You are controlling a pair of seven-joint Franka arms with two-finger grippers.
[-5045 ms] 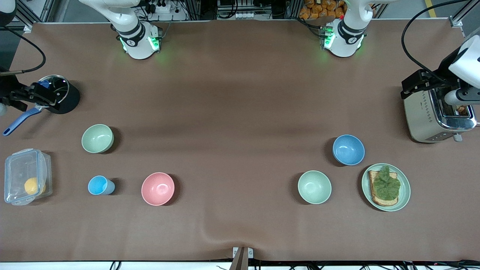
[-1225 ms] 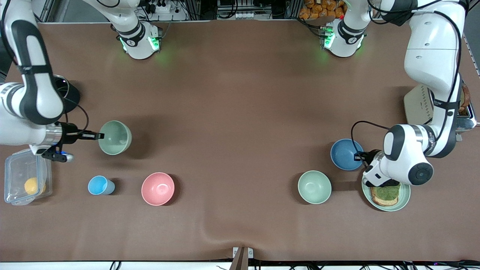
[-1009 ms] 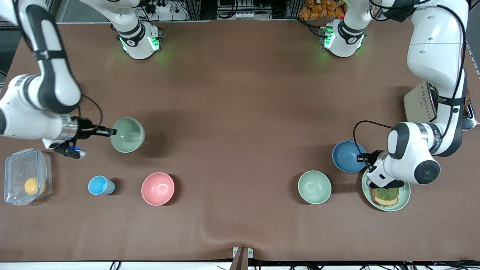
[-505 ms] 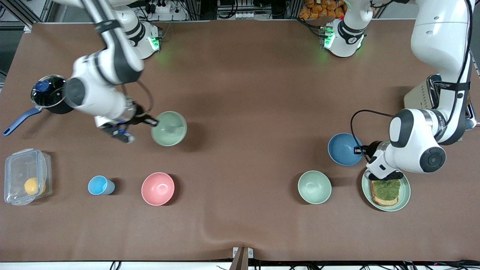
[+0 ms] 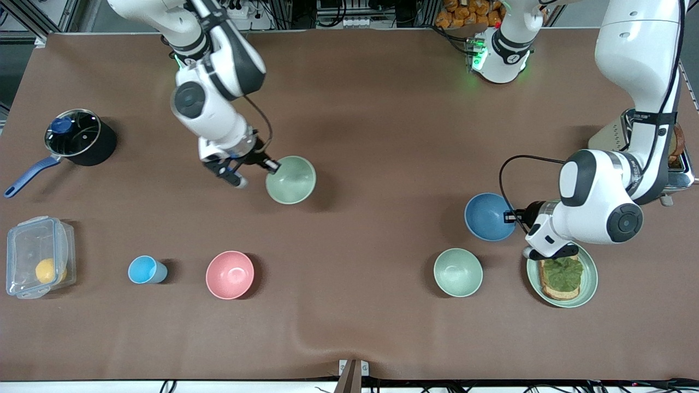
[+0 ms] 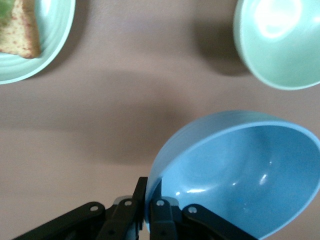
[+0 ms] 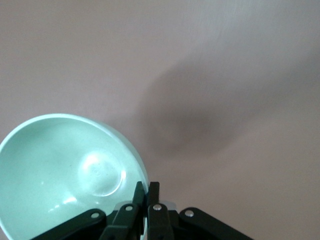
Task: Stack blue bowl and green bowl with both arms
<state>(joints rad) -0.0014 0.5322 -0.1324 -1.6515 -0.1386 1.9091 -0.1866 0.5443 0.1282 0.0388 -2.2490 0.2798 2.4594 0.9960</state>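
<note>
Tabletop (image 5: 360, 109) of brown matte material carries all the things. My right tool (image 5: 272, 165) is clenched on the rim of the round sage-green bowl (image 5: 290, 179), and I hold this bowl in the air over the middle part of the tabletop, toward the right arm's end. In the right wrist view the fingers (image 7: 151, 197) pinch the rim of the green bowl (image 7: 70, 175) from both sides. My left tool (image 5: 512, 216) is clenched on the rim of the round matte medium-blue bowl (image 5: 489, 216), which I hold tilted above the tabletop toward the left arm's end. In the left wrist view the fingers (image 6: 159, 212) grip the edge of the blue bowl (image 6: 240, 175). Near it stand a paler mint-green bowl with whitish inside (image 5: 457, 272) and a flat mint-green plate (image 5: 588, 284) with toast and a green leaf (image 5: 562, 274). The two held bowls are well apart.
</note>
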